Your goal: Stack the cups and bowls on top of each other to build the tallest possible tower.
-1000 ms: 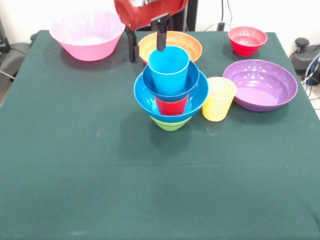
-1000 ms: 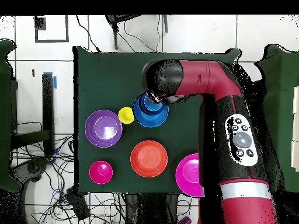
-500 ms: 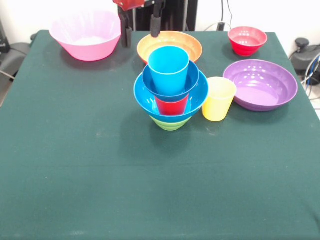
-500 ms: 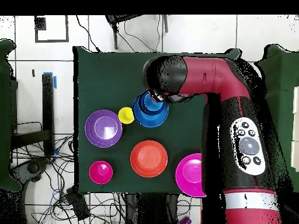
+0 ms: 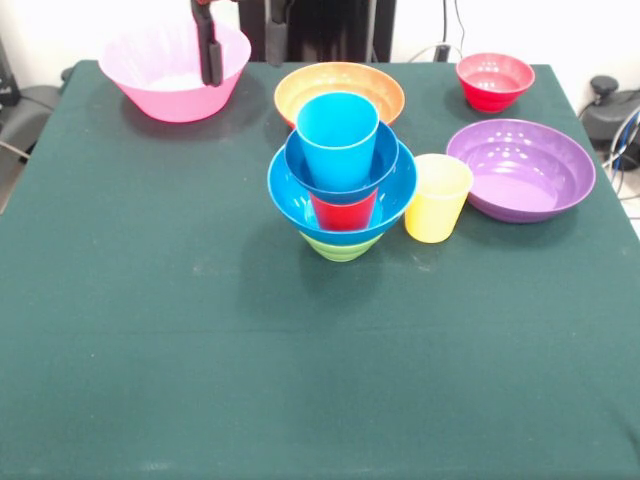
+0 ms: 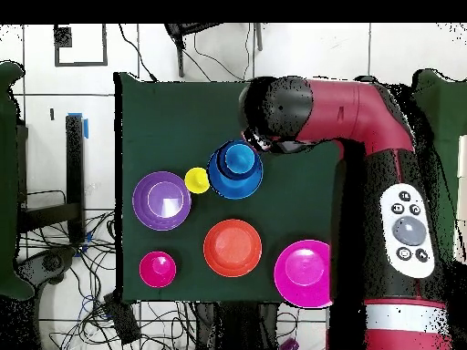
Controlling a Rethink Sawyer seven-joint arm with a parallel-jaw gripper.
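Pincer [image 5: 238,42] hangs empty with fingers spread wide, high above the table beside the blue tower

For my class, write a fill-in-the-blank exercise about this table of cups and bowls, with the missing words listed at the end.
1. The top piece of the tower is a sky-blue ____.
2. The bowl at the very bottom of the tower is ____ in colour.
3. The cup standing on the table beside the tower, not yet stacked, is ____.
4. The purple bowl holds ____ inside it.

Missing words: cup; green; yellow; nothing
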